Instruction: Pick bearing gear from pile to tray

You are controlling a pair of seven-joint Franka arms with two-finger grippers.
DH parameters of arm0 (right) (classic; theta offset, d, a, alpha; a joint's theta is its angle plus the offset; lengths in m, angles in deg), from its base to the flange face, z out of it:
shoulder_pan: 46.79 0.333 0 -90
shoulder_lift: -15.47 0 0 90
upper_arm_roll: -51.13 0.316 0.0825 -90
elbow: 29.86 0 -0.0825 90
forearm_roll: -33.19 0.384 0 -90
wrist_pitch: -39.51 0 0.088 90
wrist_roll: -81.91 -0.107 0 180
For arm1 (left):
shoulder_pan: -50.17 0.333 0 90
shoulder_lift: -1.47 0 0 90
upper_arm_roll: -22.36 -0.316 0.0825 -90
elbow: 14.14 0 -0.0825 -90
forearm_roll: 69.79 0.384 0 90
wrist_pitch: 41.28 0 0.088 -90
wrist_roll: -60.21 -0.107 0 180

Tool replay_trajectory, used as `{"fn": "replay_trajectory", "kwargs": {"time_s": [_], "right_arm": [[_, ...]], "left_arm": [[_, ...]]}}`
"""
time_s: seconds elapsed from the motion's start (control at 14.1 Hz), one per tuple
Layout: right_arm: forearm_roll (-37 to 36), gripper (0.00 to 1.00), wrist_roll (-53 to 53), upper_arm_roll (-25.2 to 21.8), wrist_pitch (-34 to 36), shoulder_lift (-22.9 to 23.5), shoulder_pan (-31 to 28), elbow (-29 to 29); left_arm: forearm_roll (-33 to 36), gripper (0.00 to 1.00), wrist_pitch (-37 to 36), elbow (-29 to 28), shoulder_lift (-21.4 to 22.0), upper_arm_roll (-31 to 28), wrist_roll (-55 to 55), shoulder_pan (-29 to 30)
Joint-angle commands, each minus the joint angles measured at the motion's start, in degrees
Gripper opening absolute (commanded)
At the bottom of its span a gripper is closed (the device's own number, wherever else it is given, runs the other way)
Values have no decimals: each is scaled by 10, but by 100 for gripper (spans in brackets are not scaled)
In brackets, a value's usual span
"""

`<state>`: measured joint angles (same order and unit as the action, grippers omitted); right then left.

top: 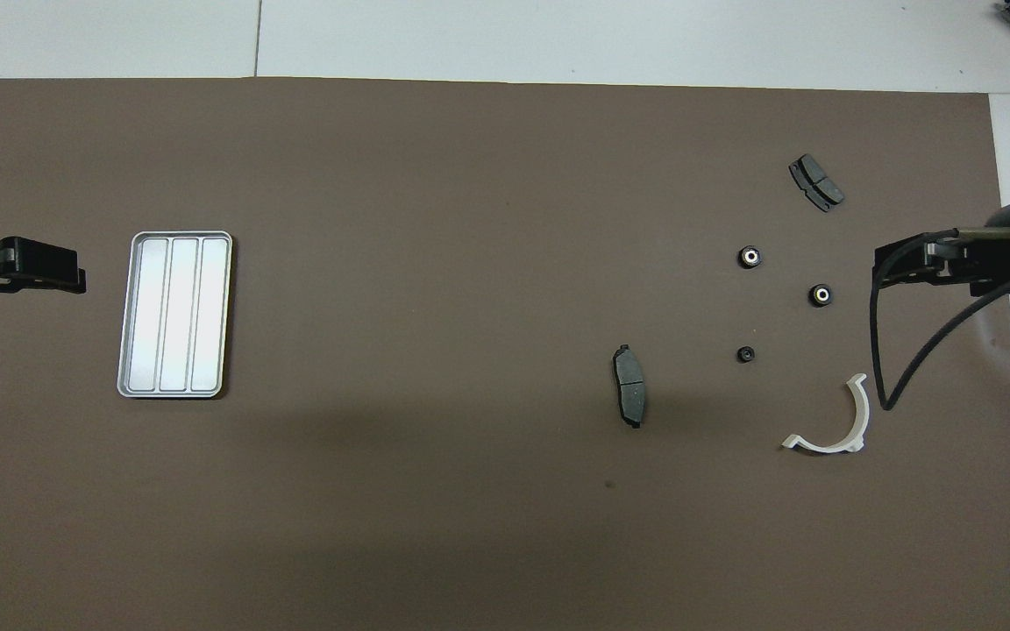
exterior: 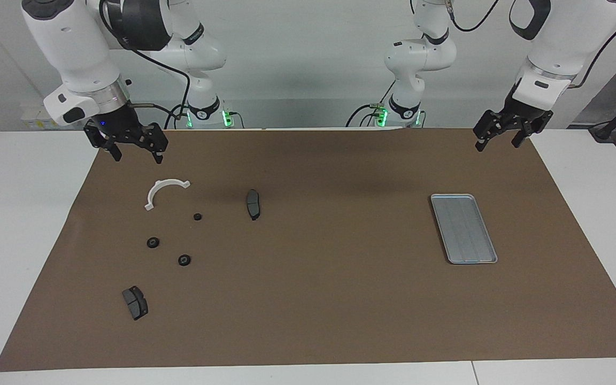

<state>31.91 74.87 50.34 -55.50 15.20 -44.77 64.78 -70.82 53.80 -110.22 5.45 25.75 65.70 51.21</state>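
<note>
The pile lies toward the right arm's end of the table. It has a white half-ring bracket (exterior: 153, 193) (top: 821, 446) and two dark grey brake pads (exterior: 253, 203) (top: 629, 386), (exterior: 135, 302) (top: 815, 181). It also holds three small black bearing gear rings (exterior: 197, 216) (top: 745, 354), (exterior: 153, 242) (top: 821, 294), (exterior: 184, 260) (top: 750, 257). The silver tray (exterior: 463, 229) (top: 175, 314) sits empty toward the left arm's end. My right gripper (exterior: 138, 156) (top: 886, 267) hangs open and empty over the mat's edge by the bracket. My left gripper (exterior: 498, 145) (top: 67, 270) hangs open and empty over the mat near the tray.
A brown mat (exterior: 318, 299) covers most of the white table (exterior: 24, 224). A black cable (top: 880, 350) loops down from the right arm beside the bracket. Both arm bases stand at the table's edge by the wall.
</note>
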Motion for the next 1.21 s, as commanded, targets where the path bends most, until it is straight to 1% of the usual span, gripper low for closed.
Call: {"fn": "replay_trajectory", "kwargs": {"time_s": [0.0,0.43,0.57,0.78,0.92,1.14], "right_arm": [[11,100,20,2,-7,-12,-5,14],[15,100,19,2,-8,-12,-8,17],[16,100,19,2,-32,-13,-5,26],[16,100,20,2,-47,-14,-5,46],[16,100,21,3,-70,-23,-4,82],[16,100,22,4,-134,-33,-4,156]], "left_arm": [[9,100,-2,-17,18,1,1,4],[10,100,-2,-17,18,1,0,4],[10,100,-2,-17,18,1,1,4],[10,100,-2,-17,18,1,1,4],[10,100,-2,-17,18,1,1,4],[10,100,-2,-17,18,1,1,4]]}}
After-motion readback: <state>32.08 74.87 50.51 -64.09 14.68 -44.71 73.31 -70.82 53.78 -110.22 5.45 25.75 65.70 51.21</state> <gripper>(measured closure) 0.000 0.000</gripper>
